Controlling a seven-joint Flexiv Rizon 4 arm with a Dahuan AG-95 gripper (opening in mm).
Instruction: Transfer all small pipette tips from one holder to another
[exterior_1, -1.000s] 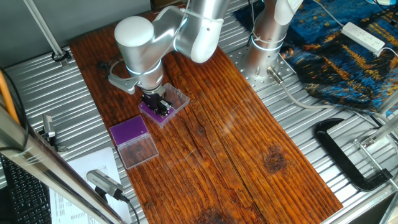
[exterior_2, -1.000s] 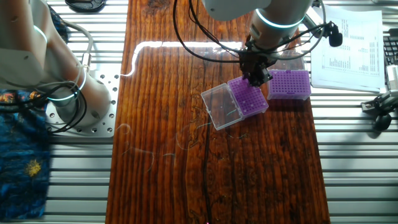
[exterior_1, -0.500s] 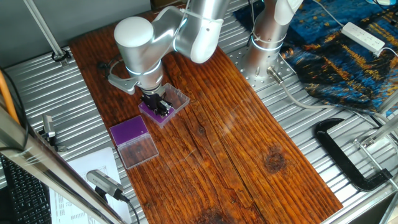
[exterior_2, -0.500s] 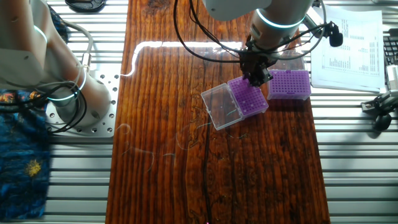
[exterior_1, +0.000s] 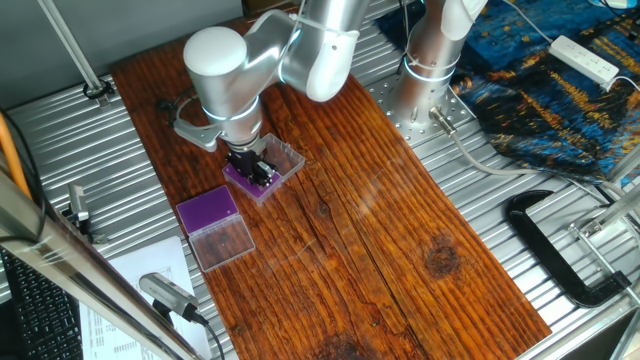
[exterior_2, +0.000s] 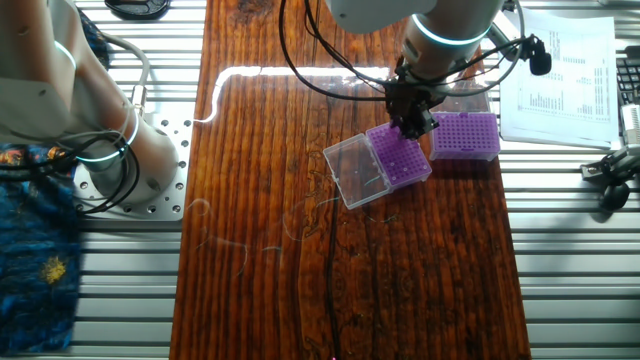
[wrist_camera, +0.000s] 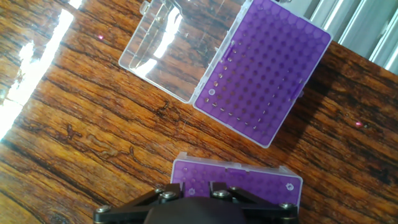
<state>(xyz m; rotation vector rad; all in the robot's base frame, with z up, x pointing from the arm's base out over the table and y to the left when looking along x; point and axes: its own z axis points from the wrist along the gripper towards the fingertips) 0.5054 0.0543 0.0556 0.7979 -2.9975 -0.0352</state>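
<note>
Small pipette tips (wrist_camera: 219, 87), pale dots (tiny), in purple grid

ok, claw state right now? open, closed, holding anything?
Claw: cannot tell. It sits low over the purple grid-topped pipette tip holder; its fingertips are hidden in every view, so no grasp is confirmed.

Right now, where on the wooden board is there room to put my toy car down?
The long stretch of wooden board past the purple boxes, toward the black clamp, is bare. It's crowded around the gripper: two purple boxes and an open clear lid sit close together.
</note>
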